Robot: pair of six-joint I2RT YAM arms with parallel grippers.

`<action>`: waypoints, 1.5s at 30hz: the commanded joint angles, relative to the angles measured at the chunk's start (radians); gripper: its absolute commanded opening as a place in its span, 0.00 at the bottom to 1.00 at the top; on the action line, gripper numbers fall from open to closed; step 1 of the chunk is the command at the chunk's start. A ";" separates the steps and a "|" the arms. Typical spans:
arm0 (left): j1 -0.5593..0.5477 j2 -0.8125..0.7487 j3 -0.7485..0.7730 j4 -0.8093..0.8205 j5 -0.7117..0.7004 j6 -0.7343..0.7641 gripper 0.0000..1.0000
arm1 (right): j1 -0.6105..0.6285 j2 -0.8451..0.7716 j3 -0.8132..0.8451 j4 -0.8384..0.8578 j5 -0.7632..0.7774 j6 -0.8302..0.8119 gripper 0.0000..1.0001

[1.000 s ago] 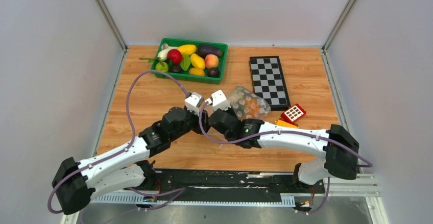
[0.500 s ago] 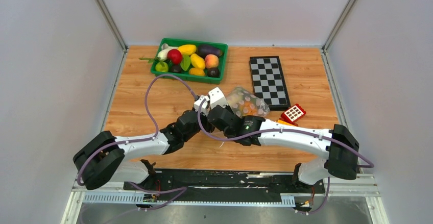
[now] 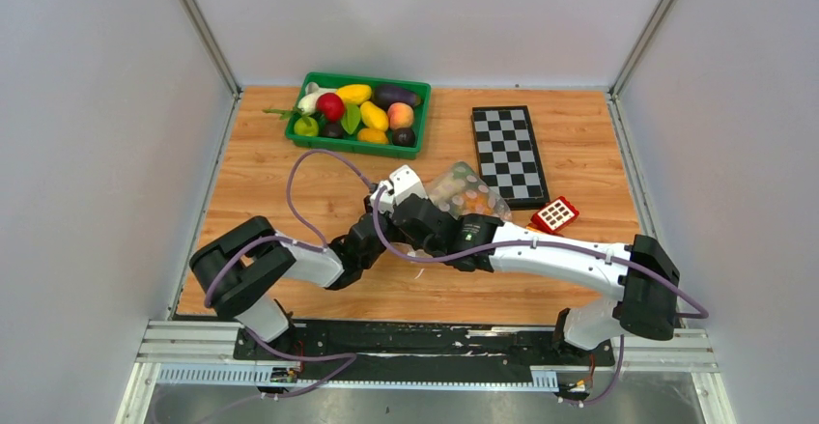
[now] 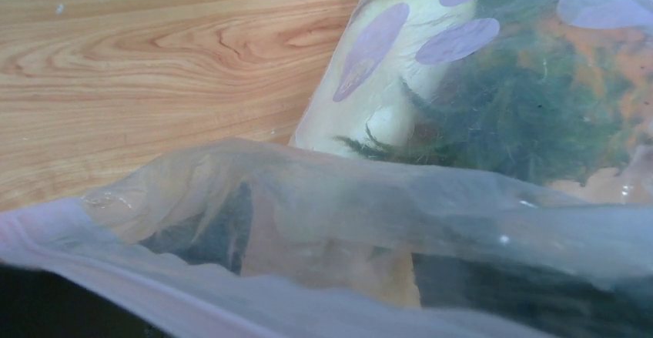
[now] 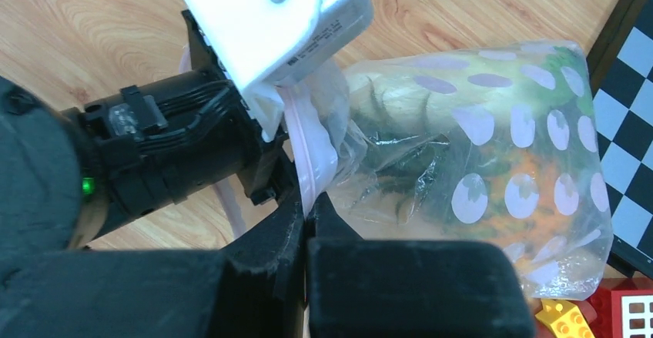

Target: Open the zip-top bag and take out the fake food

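The zip-top bag [image 3: 470,193] lies mid-table, clear with pale dots, its pink zip strip [image 5: 308,153] at the left end. Through the plastic I see fake food: a leafy green piece [image 4: 516,115], a pale white piece [image 4: 385,99] and something orange [image 5: 531,180]. My right gripper [image 5: 306,203] is shut on the pink zip strip; it also shows in the top view [image 3: 417,208]. My left gripper [image 4: 331,257] meets the same edge from the left. The bag's lip drapes over it, and its fingers [image 4: 212,230] show as dark shapes apart behind the plastic.
A green tray [image 3: 301,138] of toy produce stands at the back left. A folded chessboard [image 3: 509,154] lies right of the bag. A red-yellow toy block car [image 3: 552,215] sits just beside the bag's right end. The left wrist's white camera box [image 5: 266,15] hangs over the zip edge.
The left arm folded in, and its gripper came down to the bag's zip edge, beside the right gripper. The right gripper and the bag shifted slightly left.
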 commanded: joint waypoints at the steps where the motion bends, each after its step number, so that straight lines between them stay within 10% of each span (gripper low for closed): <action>1: -0.003 0.080 0.038 0.117 -0.021 -0.081 0.80 | 0.008 -0.002 0.041 0.046 -0.063 -0.004 0.00; 17: -0.002 -0.174 0.027 -0.235 0.040 -0.474 0.81 | 0.006 0.025 0.004 0.063 0.112 0.109 0.00; 29: 0.000 -0.063 0.122 -0.250 0.190 -0.702 0.68 | 0.006 0.036 -0.026 0.099 0.065 0.143 0.00; 42: 0.000 -0.073 0.087 -0.181 0.201 -0.591 0.01 | -0.004 0.030 -0.069 0.095 0.139 0.137 0.00; 45: 0.000 -0.141 0.081 -0.248 0.193 -0.552 0.00 | -0.013 0.022 -0.083 0.090 0.183 0.138 0.00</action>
